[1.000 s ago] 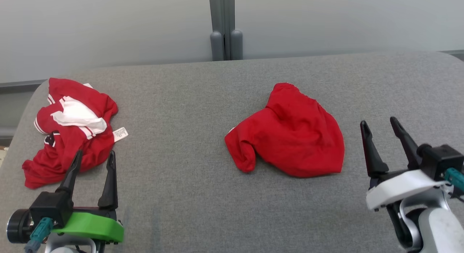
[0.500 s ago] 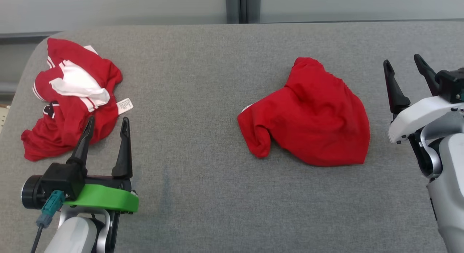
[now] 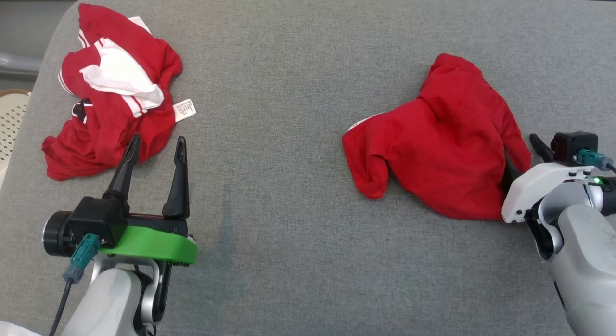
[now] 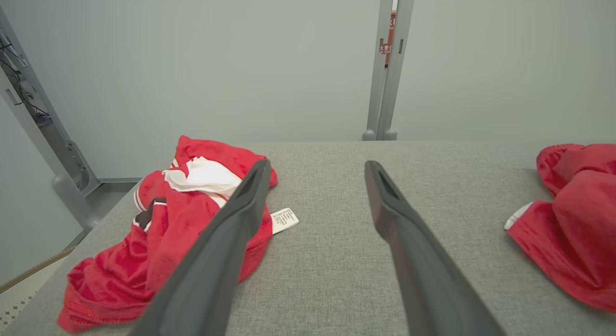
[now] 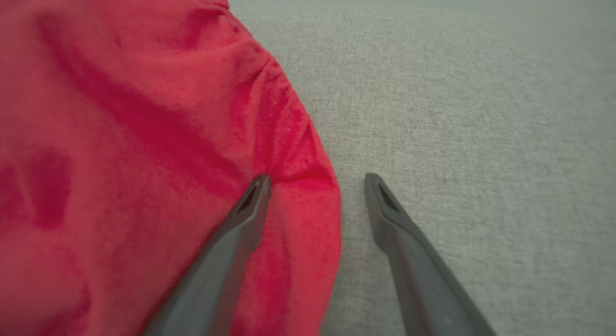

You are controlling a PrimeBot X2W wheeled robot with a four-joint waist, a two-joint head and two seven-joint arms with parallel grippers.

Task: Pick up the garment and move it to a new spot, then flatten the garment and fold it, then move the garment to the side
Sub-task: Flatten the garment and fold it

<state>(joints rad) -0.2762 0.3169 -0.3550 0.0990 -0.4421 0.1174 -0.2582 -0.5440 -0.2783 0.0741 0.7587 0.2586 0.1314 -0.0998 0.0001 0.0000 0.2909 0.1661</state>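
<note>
Red cloth lies in a soft heap at about 3 o'clock on the grey table top (image 3: pixel 288 148) in the head view. This is the red garment (image 3: pixel 447 143). It has a bit of white at its left edge and is bunched up, with a fat fold poking out toward 7 o'clock.

The right claw (image 5: pixel 316 178) sits at the garment's 4 o'clock edge. Its two fingers are spread wide and grip nothing. In the right wrist view one finger lies over the red cloth and the other over bare grey, so the edge of the garment runs between them. I cannot tell if the finger over the cloth touches it. In the head view the garment hides most of that finger.

The left claw (image 3: pixel 158 138) is down at 7 o'clock, also spread wide and let go. Its fingers point toward 12 o'clock. Just past its tips, at 10 o'clock, lies a red and white shirt (image 3: pixel 108 93) in a crumpled pile. A white label (image 3: pixel 185 109) sticks out of it at 4 o'clock. In the left wrist view one dark finger crosses in front of this shirt.

The two heaps are well apart, with bare grey table between them. A pale basket (image 3: pixel 12 119) peeks in at 9 o'clock, off the table. A grey post (image 4: pixel 385 85) stands against the wall at 12 o'clock.
</note>
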